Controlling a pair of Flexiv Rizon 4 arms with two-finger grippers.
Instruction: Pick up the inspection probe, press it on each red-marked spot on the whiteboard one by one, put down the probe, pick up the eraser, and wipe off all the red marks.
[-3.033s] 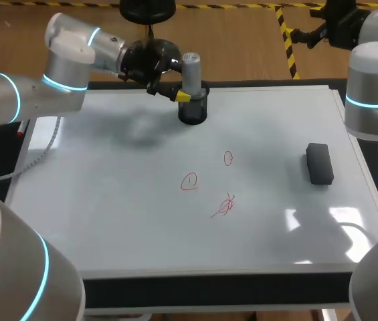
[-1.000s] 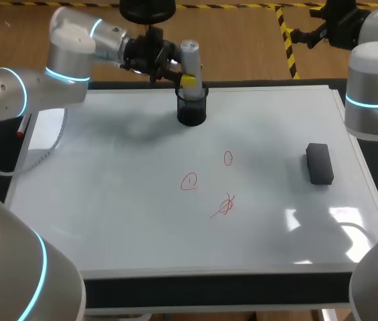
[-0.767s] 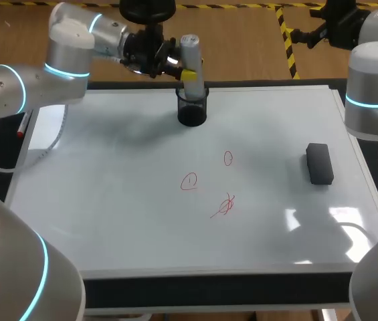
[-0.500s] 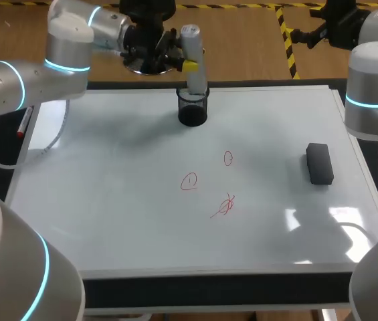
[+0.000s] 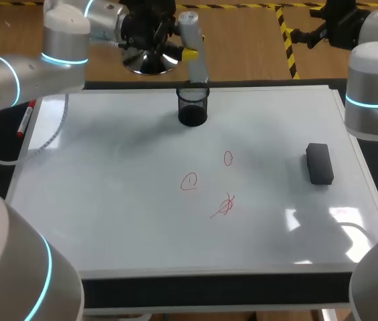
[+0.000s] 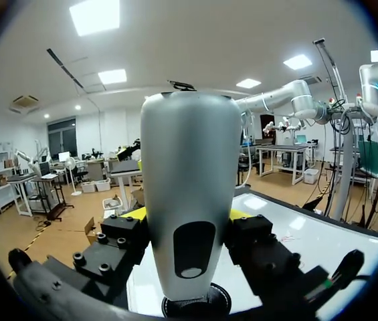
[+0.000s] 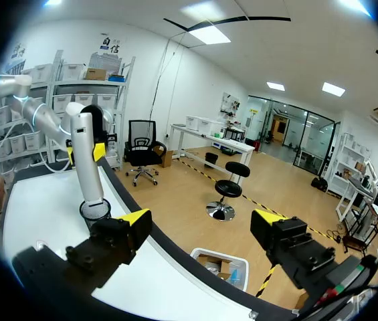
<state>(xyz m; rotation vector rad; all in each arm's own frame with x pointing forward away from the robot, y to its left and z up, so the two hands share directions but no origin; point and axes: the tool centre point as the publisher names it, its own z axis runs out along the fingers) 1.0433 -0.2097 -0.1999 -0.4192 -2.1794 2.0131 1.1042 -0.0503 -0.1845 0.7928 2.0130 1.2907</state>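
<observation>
surface: white whiteboard [image 5: 108,200] laid flat on the table; black mesh cup [image 5: 193,107] stood near its far edge.
left gripper [image 6: 187,214]: closed on the inspection probe [image 6: 190,200]; the grey body is clamped from both sides by the yellow-tipped fingers [image 6: 135,212].
probe position: held near upright, slightly tilted. Its lower end hangs straight below the fingers at the cup's rim. Whether it is fully clear of the cup cannot be told.
right gripper [image 7: 202,224]: fingers spread wide, nothing between them; parked off the board's far right side.
red marks: three are seen: small oval [image 5: 228,158], circle [image 5: 189,181], scribble [image 5: 224,206]. All are intact and well apart from the left fingers, toward the board's middle.
eraser [image 5: 319,163]: lying flat on the right part of the board, well apart from both sets of fingers, untouched.
done: probe gripped; pick-up judged almost complete.
left: probe to be pressed on each of the three marks, then put down. Eraser to be picked up and all marks wiped. Most of the task is judged outstanding.
</observation>
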